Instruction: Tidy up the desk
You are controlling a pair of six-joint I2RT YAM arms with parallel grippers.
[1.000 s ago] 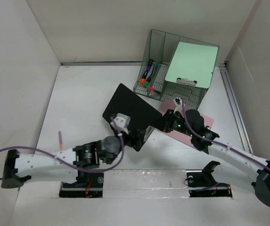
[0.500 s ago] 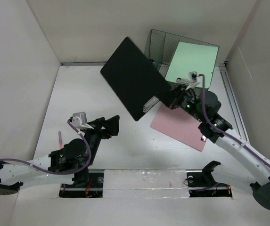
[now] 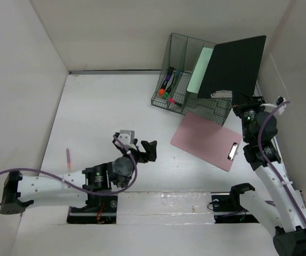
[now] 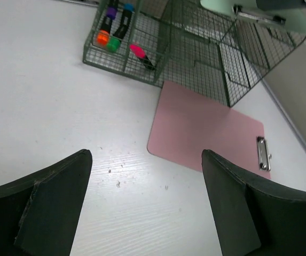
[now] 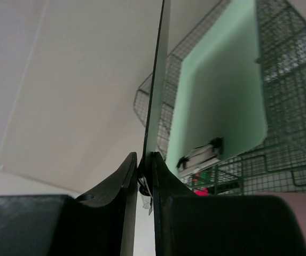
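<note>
Your right gripper [image 5: 145, 170], raised, pinches the black clipboard [image 3: 237, 64]; your left gripper [image 3: 140, 146] hovers well above the desk, jaws wide. The desk [image 3: 99, 117] looks matte white.

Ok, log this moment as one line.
left gripper: open, empty | right gripper: shut on black clipboard, aloft near wire rack | pink clipboard: flat on desk

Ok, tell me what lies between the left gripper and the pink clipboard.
Nothing: bare desk separates left gripper from pink clipboard, per left wrist view.

Three clipboards: black clipboard [image 3: 238, 64], green clipboard [image 3: 199, 74], pink clipboard [image 3: 206, 140]. One wire rack [image 3: 185, 53] holds several markers [image 4: 103, 37] — too crowded to count. One pink pen [image 3: 67, 156] left of the rack — one table [image 3: 94, 117].
</note>
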